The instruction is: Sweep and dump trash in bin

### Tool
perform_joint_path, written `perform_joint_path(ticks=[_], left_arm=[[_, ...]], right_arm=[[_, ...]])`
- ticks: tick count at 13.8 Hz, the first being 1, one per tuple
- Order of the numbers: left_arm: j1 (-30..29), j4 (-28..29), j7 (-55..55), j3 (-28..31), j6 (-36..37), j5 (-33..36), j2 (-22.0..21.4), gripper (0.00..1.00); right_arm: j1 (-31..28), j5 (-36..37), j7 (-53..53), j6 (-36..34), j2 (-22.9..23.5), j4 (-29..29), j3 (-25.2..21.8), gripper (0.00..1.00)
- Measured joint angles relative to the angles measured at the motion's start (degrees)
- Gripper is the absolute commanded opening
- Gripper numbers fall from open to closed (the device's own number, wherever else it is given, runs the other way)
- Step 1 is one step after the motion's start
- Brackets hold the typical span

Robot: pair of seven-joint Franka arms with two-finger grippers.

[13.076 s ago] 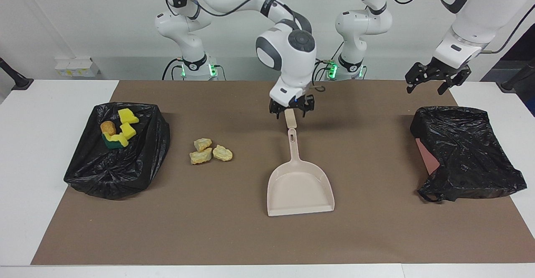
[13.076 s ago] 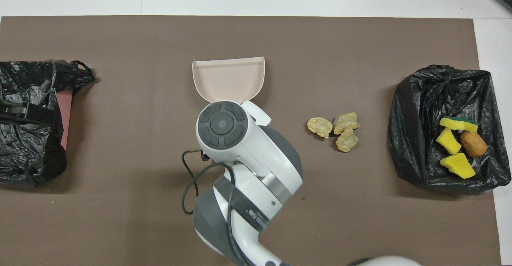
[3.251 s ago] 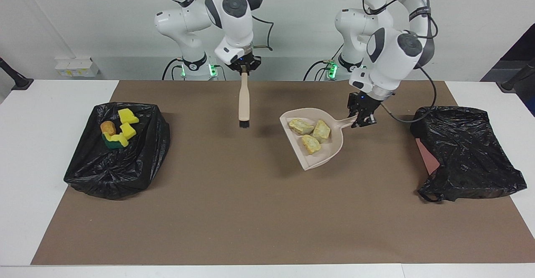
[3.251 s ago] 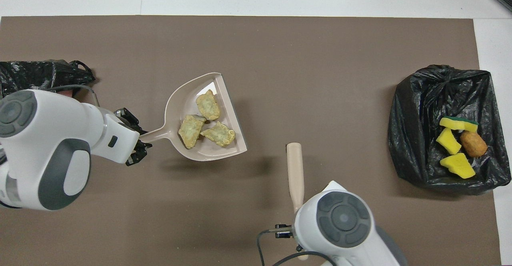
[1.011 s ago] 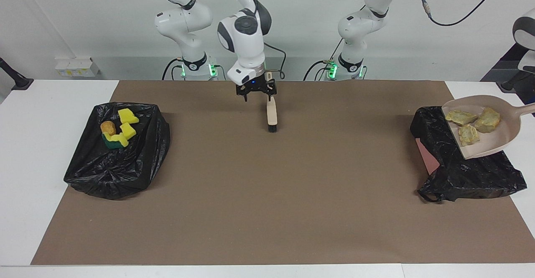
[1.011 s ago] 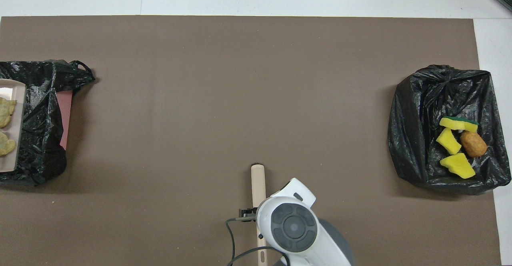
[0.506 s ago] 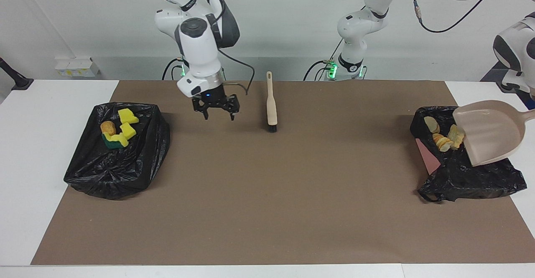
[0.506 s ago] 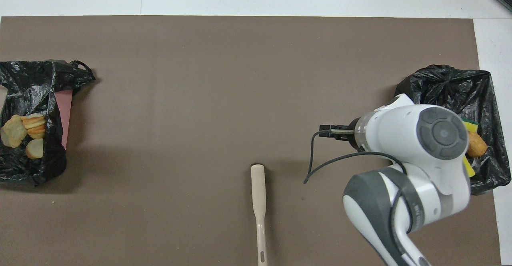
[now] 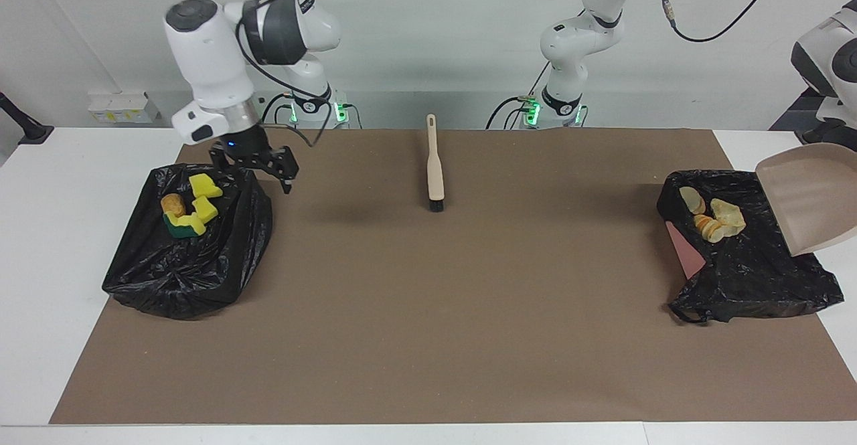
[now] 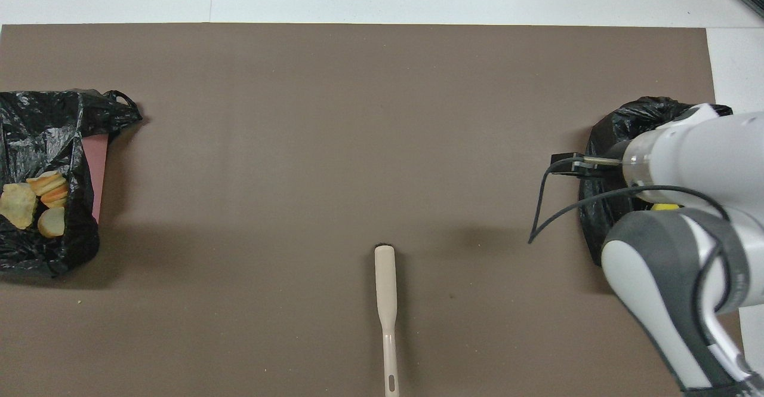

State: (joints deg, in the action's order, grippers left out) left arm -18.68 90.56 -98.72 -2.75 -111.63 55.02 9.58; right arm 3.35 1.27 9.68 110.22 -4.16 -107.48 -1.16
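Observation:
The beige dustpan [image 9: 807, 197] hangs tilted and empty over the black-bagged bin [image 9: 750, 271] at the left arm's end; the left gripper that carries it is out of view. Three pale yellow chunks [image 9: 711, 217] lie in that bin, also seen in the overhead view [image 10: 30, 201]. The beige brush [image 9: 435, 164] lies on the brown mat near the robots [image 10: 387, 301]. My right gripper [image 9: 258, 167] is open and empty over the mat-side edge of the other bin [image 9: 187, 264]. That bin holds yellow sponge pieces [image 9: 204, 194] and a brown-orange lump [image 9: 173, 203].
The brown mat [image 9: 428, 311] covers the table between the two bins. In the overhead view my right arm [image 10: 686, 218] covers most of the bin [image 10: 603, 140] at its end. White table shows past the mat's ends.
My right gripper moved from beside the brush to the bin at its own end. The dustpan drew back from the other bin, and the chunks have settled in it.

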Motion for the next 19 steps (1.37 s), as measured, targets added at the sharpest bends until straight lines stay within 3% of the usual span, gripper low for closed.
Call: perform_joint_path(ticks=[7, 15, 19], left_arm=[[5.69, -0.23, 6.06, -0.54, 7.4, -14.26, -1.31, 0.0], [7.88, -0.2, 33.65, -1.29, 16.64, -36.66, -1.97, 0.0], [12.19, 1.2, 50.7, -1.57, 19.66, -45.48, -2.96, 0.0]], right_arm=[[0.04, 0.23, -4.81, -20.96, -0.87, 17.47, -4.34, 1.0], [0.99, 0.23, -4.81, -23.74, -2.02, 18.26, -4.71, 1.0], [0.99, 0.21, -4.99, -23.74, -2.37, 17.9, -4.74, 1.0]])
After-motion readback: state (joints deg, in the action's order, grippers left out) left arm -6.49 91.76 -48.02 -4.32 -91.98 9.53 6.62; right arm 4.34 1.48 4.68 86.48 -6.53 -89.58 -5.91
